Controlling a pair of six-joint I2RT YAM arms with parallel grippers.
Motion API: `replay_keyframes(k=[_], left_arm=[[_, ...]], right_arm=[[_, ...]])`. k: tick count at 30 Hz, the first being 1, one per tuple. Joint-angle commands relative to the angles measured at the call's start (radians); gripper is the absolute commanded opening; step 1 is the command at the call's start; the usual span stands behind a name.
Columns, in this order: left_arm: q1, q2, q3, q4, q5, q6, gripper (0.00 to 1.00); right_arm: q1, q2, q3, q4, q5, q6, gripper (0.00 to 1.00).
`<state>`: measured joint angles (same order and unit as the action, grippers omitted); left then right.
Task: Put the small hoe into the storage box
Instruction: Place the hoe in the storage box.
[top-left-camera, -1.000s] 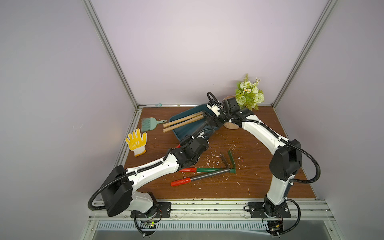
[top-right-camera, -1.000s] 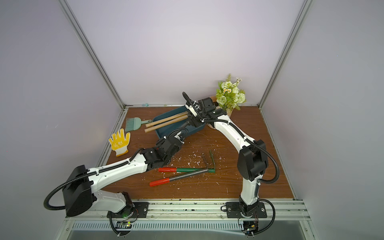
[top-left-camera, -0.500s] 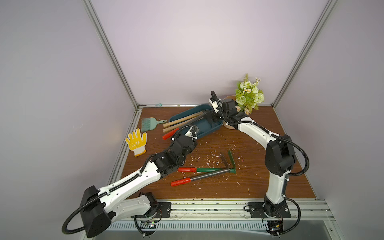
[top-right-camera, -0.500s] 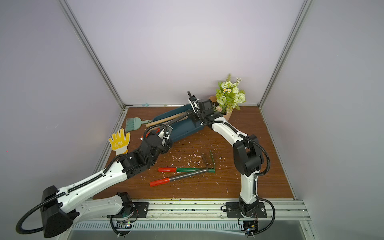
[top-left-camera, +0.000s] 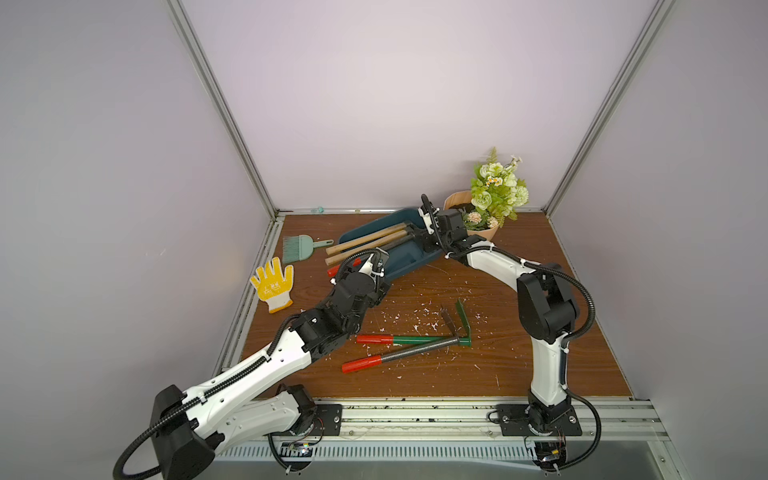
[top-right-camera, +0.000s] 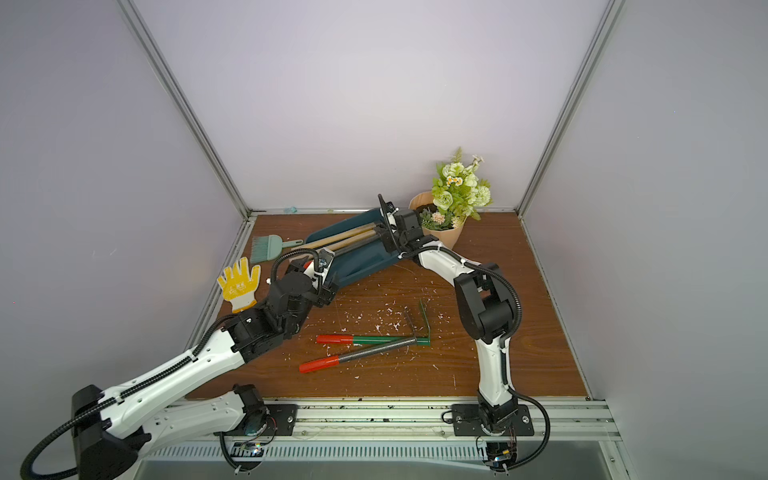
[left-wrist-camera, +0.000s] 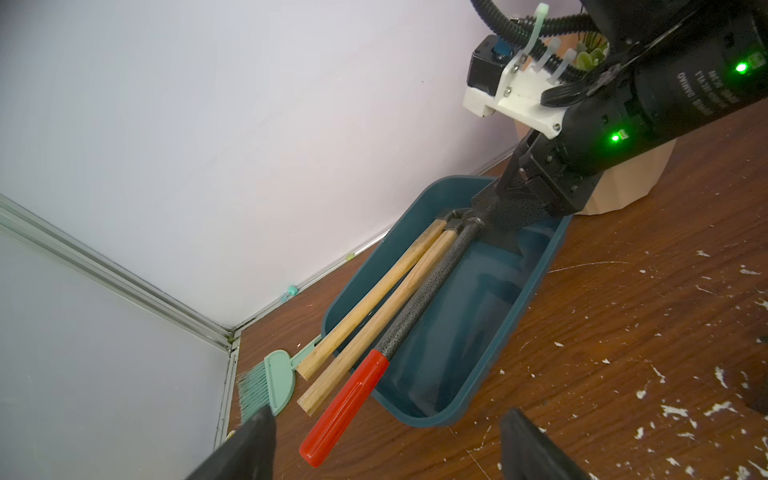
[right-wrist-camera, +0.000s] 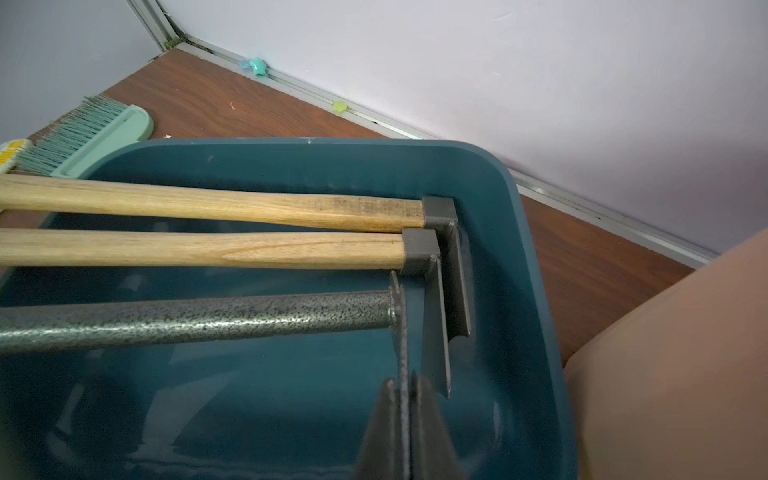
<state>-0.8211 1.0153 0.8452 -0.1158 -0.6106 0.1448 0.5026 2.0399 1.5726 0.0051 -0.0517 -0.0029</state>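
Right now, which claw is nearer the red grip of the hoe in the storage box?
Left. The left claw stands open just short of the red grip, not touching it; the right claw is shut on the blade at the far end.

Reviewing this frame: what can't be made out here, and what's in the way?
Blade of the small hoe: partly covered by the right claw in the left wrist view; contact with the storage box floor unclear.
Its red grip: cut off by the frame edge in the right wrist view.
Fingers of the left claw: lost under its own wrist in both top views.
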Motion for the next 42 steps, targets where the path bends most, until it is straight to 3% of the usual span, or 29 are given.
replay_keyframes(k=[1,17,36,37,42], left_arm=[[0.011,-0.011,0.008,-0.002,0.006,-0.024,0.86],[0.013,-0.026,0.027,-0.053,-0.016,-0.027,0.86],[0.016,-0.017,0.024,-0.058,-0.02,-0.032,0.86],[0.014,-0.017,0.025,-0.059,-0.02,-0.031,0.86],[0.015,-0.017,0.019,-0.057,-0.016,-0.036,0.86]], right_arm=[[-0.001,-0.016,0.035,0.151,0.002,0.045,0.0],[-0.02,0.113,0.129,0.153,0.051,0.023,0.0],[-0.044,0.175,0.135,0.176,0.065,0.043,0.0],[-0.045,0.177,0.137,0.177,0.069,0.043,0.01],[-0.048,0.174,0.139,0.174,0.062,0.028,0.24]])
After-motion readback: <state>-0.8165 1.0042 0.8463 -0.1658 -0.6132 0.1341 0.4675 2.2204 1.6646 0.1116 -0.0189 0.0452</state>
